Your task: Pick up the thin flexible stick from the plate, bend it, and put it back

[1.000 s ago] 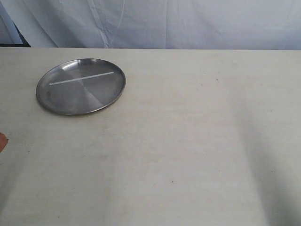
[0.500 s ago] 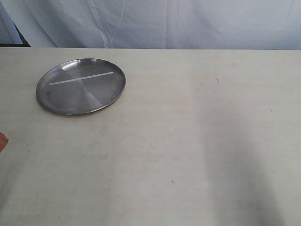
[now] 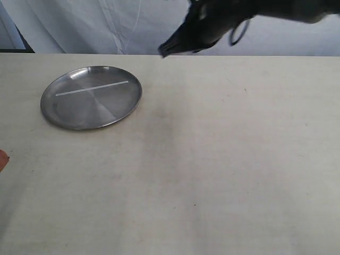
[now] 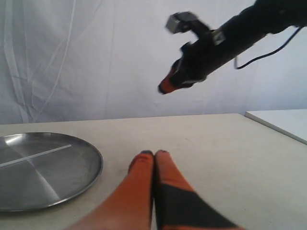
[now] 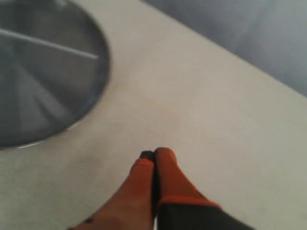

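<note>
The steel plate (image 3: 79,114) lies at the far left of the table, and the thin whitish stick (image 3: 92,88) rests straight across it. Both also show in the left wrist view, plate (image 4: 72,179) and stick (image 4: 36,156), and in the right wrist view, plate (image 5: 57,110) and stick (image 5: 48,43). My right gripper (image 3: 163,51) hangs high in the air, right of the plate, its orange fingers pressed together and empty (image 5: 153,155). My left gripper (image 4: 153,154) is shut and empty, high in the air near the table's left edge, where only an orange tip (image 3: 2,159) shows.
White cloth (image 3: 159,26) hangs behind the table. The right arm (image 3: 255,13) reaches in from the upper right, casting a faint shadow on the tabletop (image 3: 212,159). A second white surface (image 4: 283,122) shows at the side in the left wrist view.
The right arm has swung into the exterior view from the upper right, its gripper now in the air right of the plate. Plate, stick and left gripper tip have stayed put.
</note>
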Controlling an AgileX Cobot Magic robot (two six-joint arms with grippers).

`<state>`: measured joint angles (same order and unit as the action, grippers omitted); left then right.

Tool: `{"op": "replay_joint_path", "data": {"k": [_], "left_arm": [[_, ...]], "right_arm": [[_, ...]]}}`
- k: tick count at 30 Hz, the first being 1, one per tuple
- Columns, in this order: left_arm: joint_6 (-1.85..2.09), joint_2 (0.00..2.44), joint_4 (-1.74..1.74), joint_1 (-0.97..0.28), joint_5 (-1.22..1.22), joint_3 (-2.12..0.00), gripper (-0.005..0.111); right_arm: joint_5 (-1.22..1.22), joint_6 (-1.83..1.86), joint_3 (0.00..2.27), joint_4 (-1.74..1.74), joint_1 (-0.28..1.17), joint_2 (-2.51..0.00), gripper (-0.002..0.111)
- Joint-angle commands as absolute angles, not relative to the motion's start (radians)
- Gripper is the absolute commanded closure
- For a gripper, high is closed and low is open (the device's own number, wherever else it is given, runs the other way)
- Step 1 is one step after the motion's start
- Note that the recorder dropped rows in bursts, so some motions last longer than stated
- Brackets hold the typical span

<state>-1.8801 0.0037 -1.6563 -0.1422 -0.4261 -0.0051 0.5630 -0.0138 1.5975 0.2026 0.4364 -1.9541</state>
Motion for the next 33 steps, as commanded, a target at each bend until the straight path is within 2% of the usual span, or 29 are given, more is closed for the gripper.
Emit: {"op": "replay_joint_path", "data": {"k": [1, 7, 15, 23, 33], "left_arm": [[-1.88, 0.0, -1.659, -0.142, -0.423, 0.0, 0.107], [-1.88, 0.0, -1.659, -0.142, -0.423, 0.0, 0.107], [-1.88, 0.0, -1.659, -0.142, -0.423, 0.0, 0.107], [-1.88, 0.0, -1.659, -0.142, -0.423, 0.0, 0.107], [-1.88, 0.0, -1.659, -0.142, -0.423, 0.0, 0.107]], "right_arm": [[0.595, 0.195, 1.798, -0.009, 0.515, -2.171, 0.108], [0.609, 0.219, 1.959, -0.135, 0.542, -2.339, 0.108], [0.581, 0.402, 1.973, -0.37, 0.542, -2.421, 0.108], [0.556, 0.401, 1.973, -0.371, 0.548, -2.456, 0.108], [0.7, 0.389, 1.973, -0.342, 0.548, -2.471, 0.108]]}}
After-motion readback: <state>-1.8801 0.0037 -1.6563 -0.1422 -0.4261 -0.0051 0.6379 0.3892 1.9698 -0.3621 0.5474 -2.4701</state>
